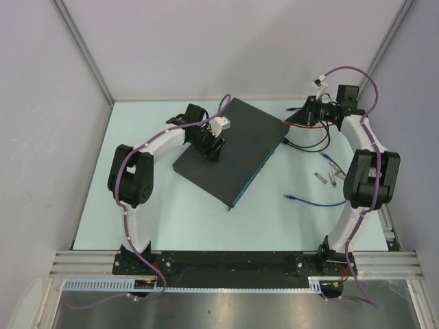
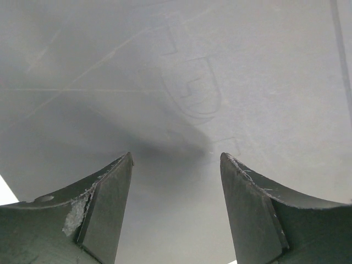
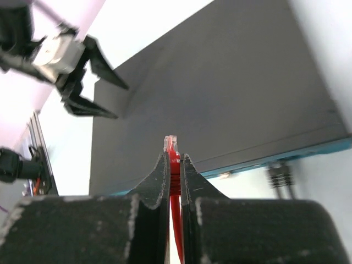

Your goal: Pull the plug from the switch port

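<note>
The switch (image 1: 247,137) lies slanted in the middle of the table. The left gripper (image 2: 176,157) hangs over the switch's top near its left corner, the jaws spread with nothing between them. The right gripper (image 3: 173,157) is just beside the switch's far right corner. Its jaws are pressed together on the red cable (image 3: 175,220), right behind the clear plug (image 3: 170,142), whose tip is outside any port. Black cables (image 3: 280,177) sit in the switch's bluish edge. A blue cable (image 1: 315,202) lies right of the switch.
</note>
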{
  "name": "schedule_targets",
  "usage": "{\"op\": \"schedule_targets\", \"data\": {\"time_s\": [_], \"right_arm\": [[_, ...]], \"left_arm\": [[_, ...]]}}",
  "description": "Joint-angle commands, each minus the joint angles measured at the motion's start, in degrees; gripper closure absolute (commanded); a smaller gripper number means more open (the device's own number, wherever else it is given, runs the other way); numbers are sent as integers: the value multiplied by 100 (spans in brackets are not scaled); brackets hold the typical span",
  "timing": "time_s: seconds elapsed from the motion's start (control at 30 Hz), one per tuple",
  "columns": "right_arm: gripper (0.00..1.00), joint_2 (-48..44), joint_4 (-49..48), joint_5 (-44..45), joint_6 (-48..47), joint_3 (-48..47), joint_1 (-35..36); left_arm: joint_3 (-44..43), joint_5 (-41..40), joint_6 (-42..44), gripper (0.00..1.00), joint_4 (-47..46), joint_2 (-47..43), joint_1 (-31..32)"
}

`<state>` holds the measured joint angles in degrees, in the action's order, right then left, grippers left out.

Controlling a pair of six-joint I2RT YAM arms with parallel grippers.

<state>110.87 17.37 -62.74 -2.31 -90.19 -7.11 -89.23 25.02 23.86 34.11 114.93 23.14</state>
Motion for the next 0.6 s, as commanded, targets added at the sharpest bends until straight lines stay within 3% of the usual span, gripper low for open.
{"op": "schedule_targets", "data": {"time_s": [0.0, 0.23, 0.43, 0.57], "right_arm": [[99, -1021, 1152, 367, -954, 160, 131], [99, -1700, 2621, 736, -1307, 46, -184], [99, -2015, 3193, 1062, -1694, 282, -299], [99, -2367, 3317, 1124, -1879, 958, -387]], "left_arm": [[396, 530, -258, 30, -606, -673, -2], [1293, 741, -540, 30, -1213, -1490, -2], [2041, 803, -733, 29, -1653, -2133, -2], [2339, 900, -742, 29, -1723, -2361, 7]]}}
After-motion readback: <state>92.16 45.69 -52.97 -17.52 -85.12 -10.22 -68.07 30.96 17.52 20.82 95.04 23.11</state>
